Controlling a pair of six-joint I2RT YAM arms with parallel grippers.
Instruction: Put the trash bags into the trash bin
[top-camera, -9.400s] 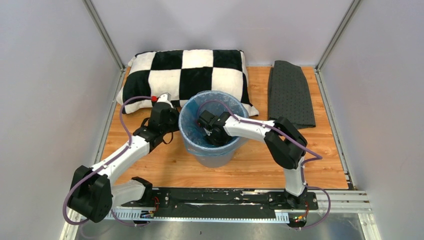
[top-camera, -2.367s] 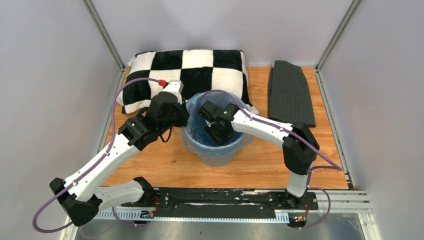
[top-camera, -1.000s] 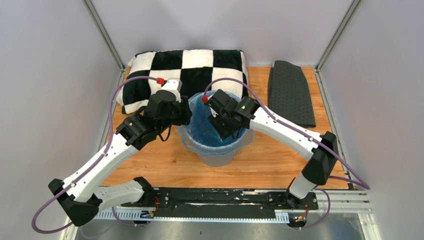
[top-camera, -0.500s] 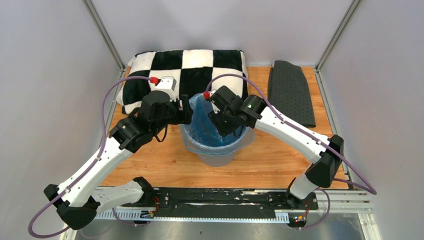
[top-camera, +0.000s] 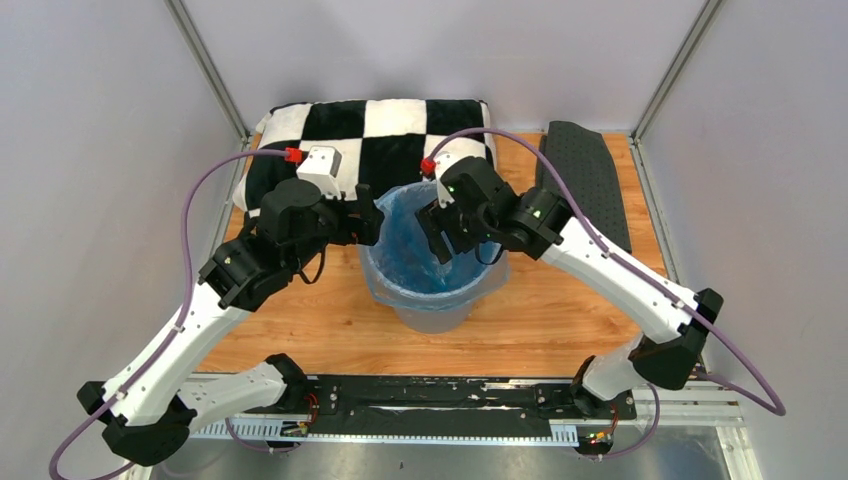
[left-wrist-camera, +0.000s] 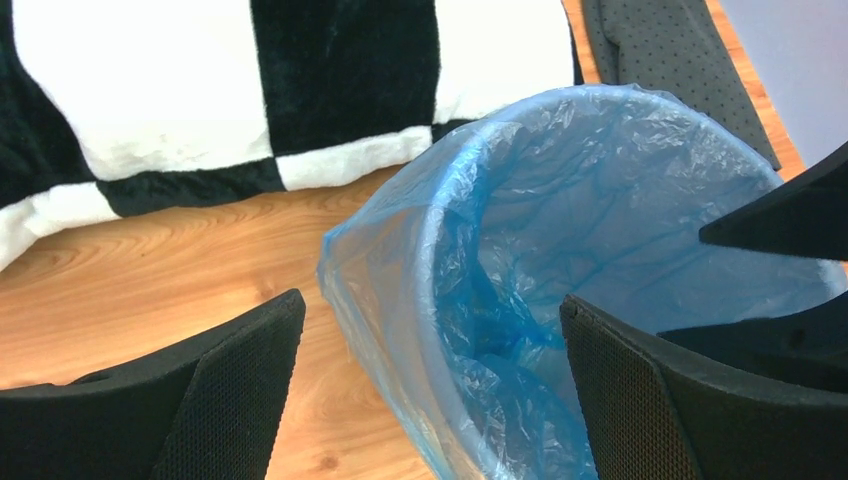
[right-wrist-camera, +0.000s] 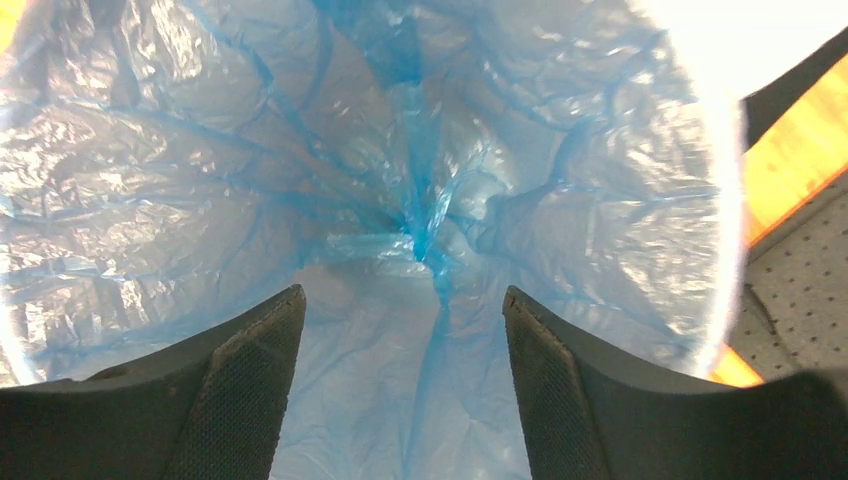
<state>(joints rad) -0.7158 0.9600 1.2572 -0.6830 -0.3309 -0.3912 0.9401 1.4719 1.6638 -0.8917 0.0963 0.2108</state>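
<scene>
My left gripper (left-wrist-camera: 430, 305) and right gripper (right-wrist-camera: 402, 295) have released and lifted off the bag (top-camera: 410, 250) lining the bin (top-camera: 432, 318), centre frame; fingers spread, empty. Wooden table (top-camera: 330, 330), grey walls (top-camera: 450, 50).

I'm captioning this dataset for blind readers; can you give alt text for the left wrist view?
A crinkly light-blue trash bag lines the trash bin, its edge draped over the rim, framed by the open left gripper. Behind, on the wooden table, lie a black-and-white checkered pillow and a dark dotted mat.
</scene>
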